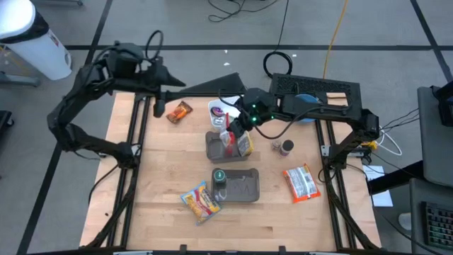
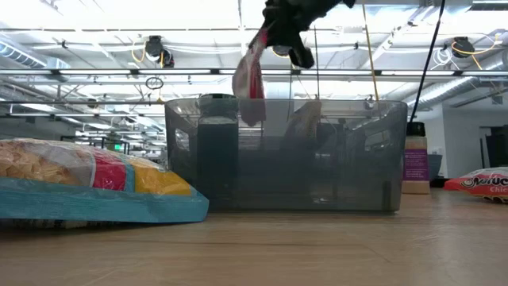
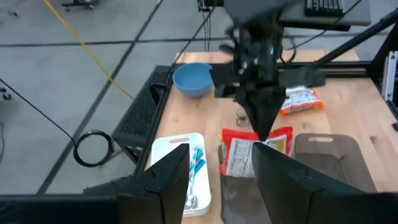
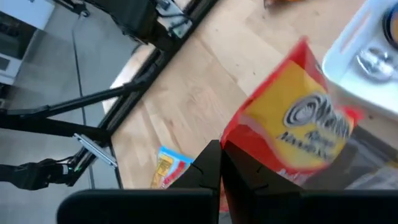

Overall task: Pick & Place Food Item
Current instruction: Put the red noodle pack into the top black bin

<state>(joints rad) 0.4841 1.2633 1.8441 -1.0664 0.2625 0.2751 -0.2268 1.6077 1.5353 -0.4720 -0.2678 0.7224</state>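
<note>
Near edge of the table (image 1: 163, 227): a snack bag (image 1: 200, 203) lying flat. Behind it, two grey bins; over the farther bin (image 1: 216, 147) the right claw (image 1: 233, 128) grips a red-and-yellow food pouch (image 1: 241, 141) by its top, clear of the bin. Farthest back, the left claw (image 1: 159, 106) hangs spread, holding nothing.
</note>
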